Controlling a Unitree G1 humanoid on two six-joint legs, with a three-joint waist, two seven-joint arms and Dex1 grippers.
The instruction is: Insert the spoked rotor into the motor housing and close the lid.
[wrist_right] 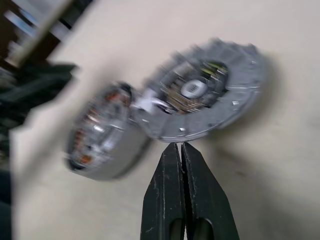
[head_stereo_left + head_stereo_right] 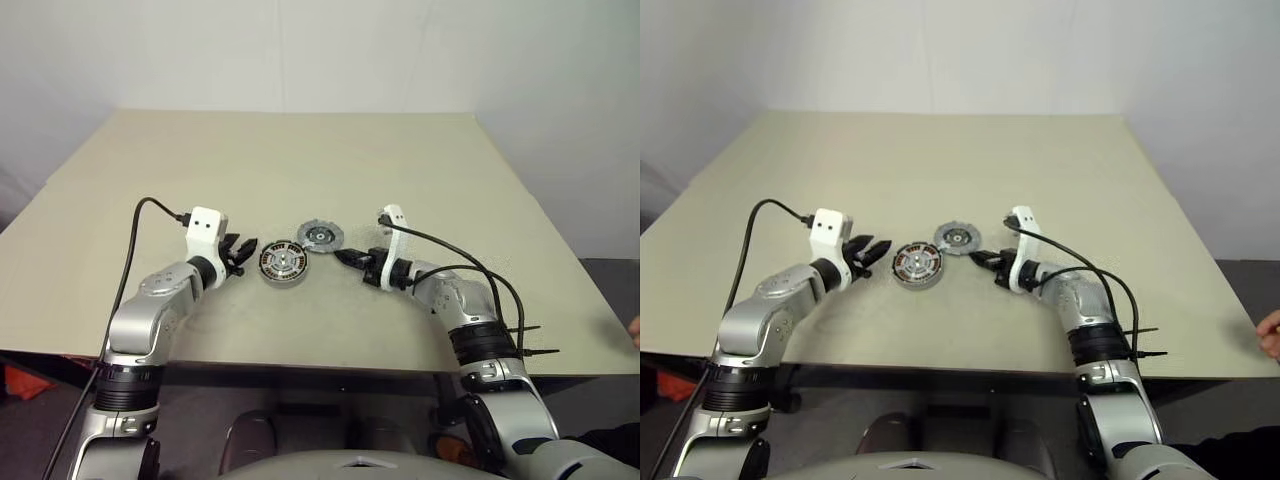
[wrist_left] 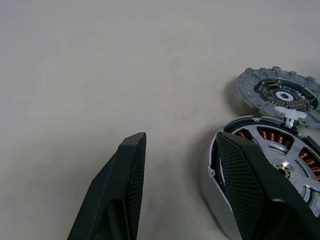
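Copper-coloured windings ring the motor housing [image 2: 282, 262], a round dark-rimmed disc lying flat on the table just left of the middle of the head view. A silvery spoked rotor [image 3: 286, 162] sits inside it, the windings showing between the spokes.

Grey metal lid [image 2: 322, 236]: a smaller notched disc with a dark centre, up and to the right of the housing, its rim touching or all but touching the housing's rim. In the left wrist view a small white piece [image 3: 290, 113] lies where the two discs meet.

Left gripper [image 2: 240, 250]: at the left edge of the housing, black fingers spread apart. One finger [image 3: 252, 182] is in the air just left of the housing, clear of its rim; the other [image 3: 122, 185] stands off over bare table.

Right gripper [image 1: 181, 148]: right of centre in the head view, fingers pressed together and holding nothing, tips just short of the lid's edge.

Beige table [image 2: 300, 160]: a plain flat top bearing both discs, filling the middle of the frame.
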